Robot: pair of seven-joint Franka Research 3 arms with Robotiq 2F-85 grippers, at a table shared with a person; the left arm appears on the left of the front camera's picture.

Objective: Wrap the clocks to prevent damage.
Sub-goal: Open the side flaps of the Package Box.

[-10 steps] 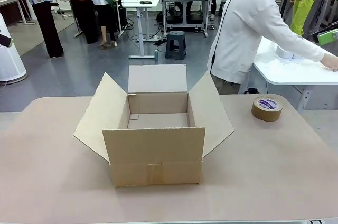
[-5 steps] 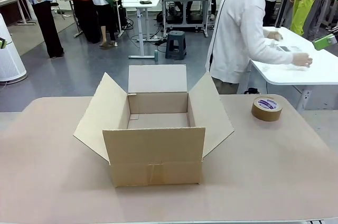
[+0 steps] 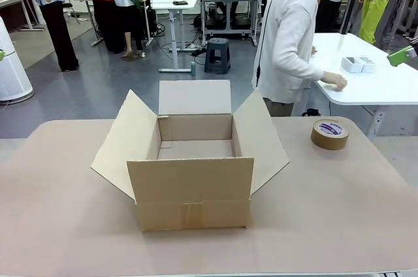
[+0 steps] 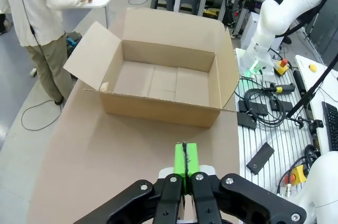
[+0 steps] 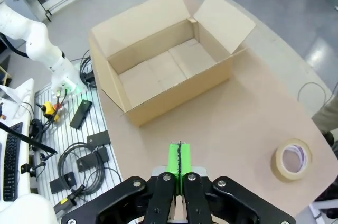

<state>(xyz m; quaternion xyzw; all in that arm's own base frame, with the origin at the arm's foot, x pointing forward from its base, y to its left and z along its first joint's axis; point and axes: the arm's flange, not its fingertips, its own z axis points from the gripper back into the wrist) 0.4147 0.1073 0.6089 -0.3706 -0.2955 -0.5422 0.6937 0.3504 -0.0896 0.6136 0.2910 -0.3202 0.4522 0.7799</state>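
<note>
Left gripper [image 4: 185,150] and right gripper [image 5: 179,150] are being held pressed together, empty, box [image 4: 158,110] lying ahead of each, tape roll [image 5: 291,159] nearer the right.

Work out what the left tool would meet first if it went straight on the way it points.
Probably the cardboard box: the shut left tool aims at its near wall, though the bare table just short may come first; depth is unclear.

the open cardboard box [image 3: 192,189] stands in the middle of the table [image 3: 59,211]. its side flaps splay outward over the table on the left and right, and its far flap stands upright. the box mouth is open from above. wide bare table lies on both sides and in front. a tape roll [image 3: 330,134] lies near the far right edge, well apart from the box.
</note>
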